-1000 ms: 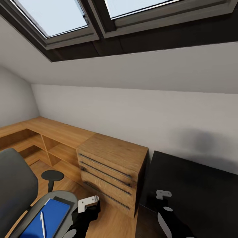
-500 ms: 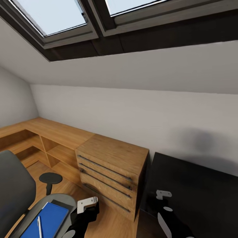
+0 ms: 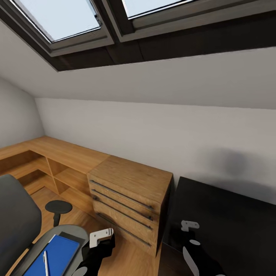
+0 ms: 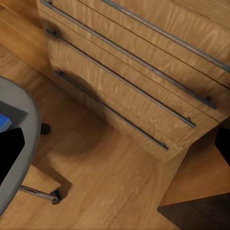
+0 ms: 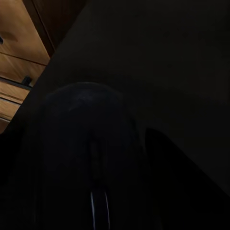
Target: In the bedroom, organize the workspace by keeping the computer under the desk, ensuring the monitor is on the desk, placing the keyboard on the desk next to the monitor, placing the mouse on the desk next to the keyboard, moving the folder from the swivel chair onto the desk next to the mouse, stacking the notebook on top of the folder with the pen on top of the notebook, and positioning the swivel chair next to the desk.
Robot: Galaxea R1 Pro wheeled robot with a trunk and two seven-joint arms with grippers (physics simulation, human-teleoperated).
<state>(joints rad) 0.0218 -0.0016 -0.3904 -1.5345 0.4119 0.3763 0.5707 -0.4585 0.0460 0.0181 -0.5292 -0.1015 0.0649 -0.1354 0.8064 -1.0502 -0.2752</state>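
Mouse [image 5: 88, 158] fills the right wrist view, a dark rounded body with a scroll wheel, seemingly held between that arm's fingers over the desk [image 3: 230, 218]; the view is too dark to confirm the grip. Left gripper [image 4: 115, 143] hangs open over the wood floor [image 4: 105, 177] beside the chest [image 3: 130, 191]. In the head view the desk's black top lies at 4 o'clock, and the chair [image 3: 23, 230] at 8 o'clock carries the folder [image 3: 57, 255] with the pen [image 3: 45, 262] lying on it. My judgement: the mouse placement is in hand, and the next move calls for lowering it onto the desk. Walls are white under a sloped ceiling with skylights [image 3: 61, 19].
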